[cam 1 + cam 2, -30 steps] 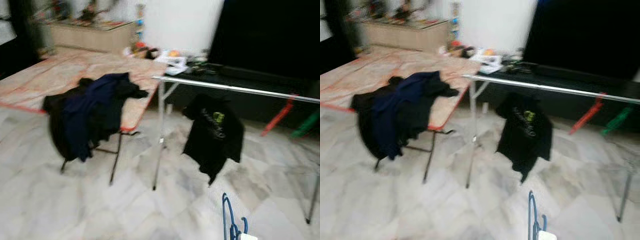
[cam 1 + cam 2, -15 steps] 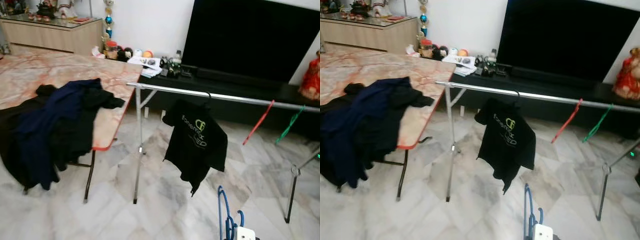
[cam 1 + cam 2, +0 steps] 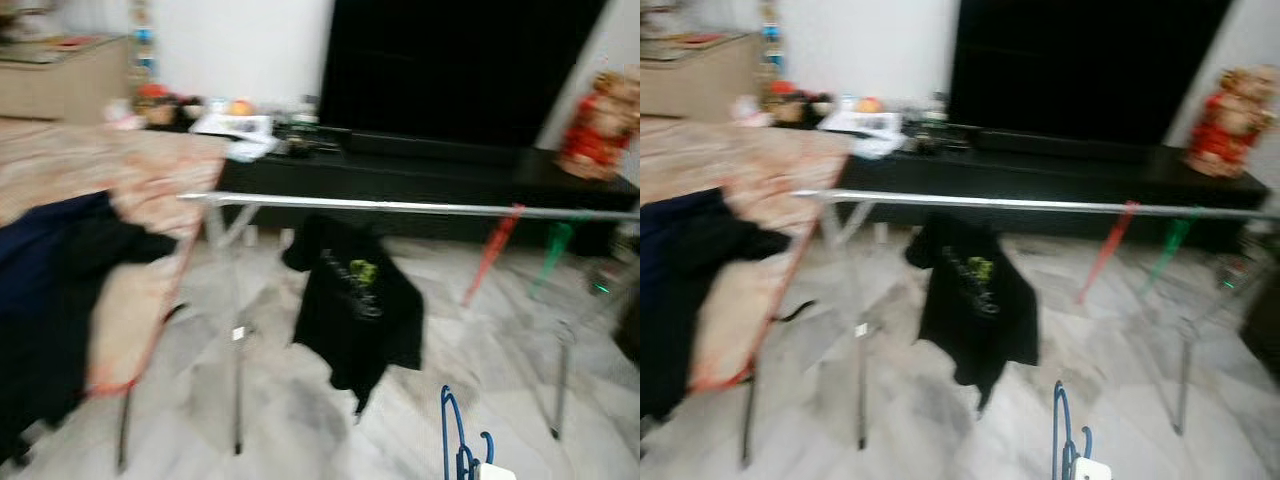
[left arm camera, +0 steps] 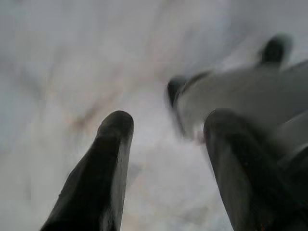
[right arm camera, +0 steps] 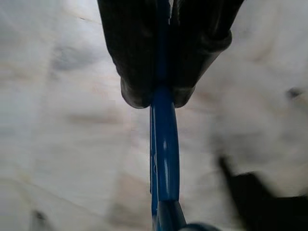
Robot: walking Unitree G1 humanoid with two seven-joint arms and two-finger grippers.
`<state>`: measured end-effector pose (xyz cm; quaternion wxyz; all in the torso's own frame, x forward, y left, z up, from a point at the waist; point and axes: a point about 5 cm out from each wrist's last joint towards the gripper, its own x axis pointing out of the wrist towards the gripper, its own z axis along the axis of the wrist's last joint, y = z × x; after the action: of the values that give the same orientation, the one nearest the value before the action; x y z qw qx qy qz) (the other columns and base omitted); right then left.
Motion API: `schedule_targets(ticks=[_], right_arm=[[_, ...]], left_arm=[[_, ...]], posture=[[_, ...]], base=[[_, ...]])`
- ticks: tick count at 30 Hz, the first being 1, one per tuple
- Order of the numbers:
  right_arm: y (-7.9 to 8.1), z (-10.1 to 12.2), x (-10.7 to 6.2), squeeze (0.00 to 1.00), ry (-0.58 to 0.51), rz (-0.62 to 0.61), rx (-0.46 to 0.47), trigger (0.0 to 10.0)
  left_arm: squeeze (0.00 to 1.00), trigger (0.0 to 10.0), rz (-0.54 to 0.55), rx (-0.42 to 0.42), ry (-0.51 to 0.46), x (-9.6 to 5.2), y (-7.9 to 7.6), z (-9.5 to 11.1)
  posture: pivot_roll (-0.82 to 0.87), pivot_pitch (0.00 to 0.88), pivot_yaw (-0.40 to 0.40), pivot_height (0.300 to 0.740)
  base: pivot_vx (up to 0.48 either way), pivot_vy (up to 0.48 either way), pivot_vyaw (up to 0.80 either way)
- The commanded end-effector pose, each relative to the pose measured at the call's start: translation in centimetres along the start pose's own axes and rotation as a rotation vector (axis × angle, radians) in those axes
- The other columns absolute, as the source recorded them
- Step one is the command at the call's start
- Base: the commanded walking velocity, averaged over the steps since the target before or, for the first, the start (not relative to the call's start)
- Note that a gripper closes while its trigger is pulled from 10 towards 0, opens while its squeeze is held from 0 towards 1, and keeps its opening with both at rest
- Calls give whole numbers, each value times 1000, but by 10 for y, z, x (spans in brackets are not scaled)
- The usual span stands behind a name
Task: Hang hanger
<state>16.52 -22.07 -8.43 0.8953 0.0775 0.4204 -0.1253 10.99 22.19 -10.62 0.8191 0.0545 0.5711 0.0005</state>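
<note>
Blue hanger sits pinched in the right claw; left claw spread. Motion blur risks missing the far rail.

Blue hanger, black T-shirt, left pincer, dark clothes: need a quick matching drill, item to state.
Items:
1. blue hanger
2. black T-shirt
3. left pincer
4. dark clothes

States:
A. draped over the folding table's edge
B. open, over bare floor
C. hanging from the silver rail
D. clamped in the right pincer

Pairs: 1-D, 2-C, 3-B, 4-A
</note>
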Motion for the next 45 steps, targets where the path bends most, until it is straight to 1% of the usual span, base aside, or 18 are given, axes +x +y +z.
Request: schedule_targets(ticks=[1,8,10,19,21,22,27,30,32,34,37,41,45], right_arm=[[4,6,2,0,-13,7,6,10000],[8,12,3,0,-32,23,12,10000],[10,16,5,0,-44,32,5,10000],[10,23,6,0,-60,34,3,10000],[13,26,7,0,-63,54,1,10000],[17,27,7,0,-62,85,-18,10000],[21,26,7,0,-53,109,-50,10000],[25,19,6,0,-31,131,-112,10000],[26,15,5,0,-14,139,-136,10000],[26,14,5,0,-8,142,-142,10000],[26,11,5,0,2,156,-123,10000],[29,12,4,0,3,190,-138,10000],[27,15,5,0,-9,173,-149,10000]], left_arm=[[0,10000,-13,-4,0,0,-2,-2],[0,10000,-17,-5,2,0,-2,-2],[0,10000,-25,-2,3,0,-3,-2],[0,10000,-30,-2,6,0,-4,-2],[0,10000,-31,0,5,0,-4,-2],[0,10000,-30,-2,4,0,-4,-2],[0,10000,-29,-4,4,0,-4,-2],[0,10000,-28,-5,7,0,-4,-2],[0,10000,-30,-5,9,0,-4,-3],[0,10000,-31,-5,10,0,-4,-3],[0,10000,-32,-4,11,0,-4,-3],[0,10000,-32,-5,9,0,-4,-2],[0,10000,-31,-4,8,0,-4,-2]], posture=[[167,0,-82,740],[169,0,-83,740],[164,0,-83,740],[166,0,-84,740],[163,0,-84,740],[164,0,-85,740],[163,0,-86,740],[164,0,-88,740],[164,0,-88,740],[162,0,-87,740],[162,0,-87,740],[163,0,-90,740],[165,0,-91,740]], base=[[412,0,-575],[394,0,0],[0,0,0],[0,0,0],[0,0,0],[244,0,0],[281,0,0],[304,0,0],[304,0,309],[304,0,637],[304,0,675],[304,0,0],[306,0,0]])
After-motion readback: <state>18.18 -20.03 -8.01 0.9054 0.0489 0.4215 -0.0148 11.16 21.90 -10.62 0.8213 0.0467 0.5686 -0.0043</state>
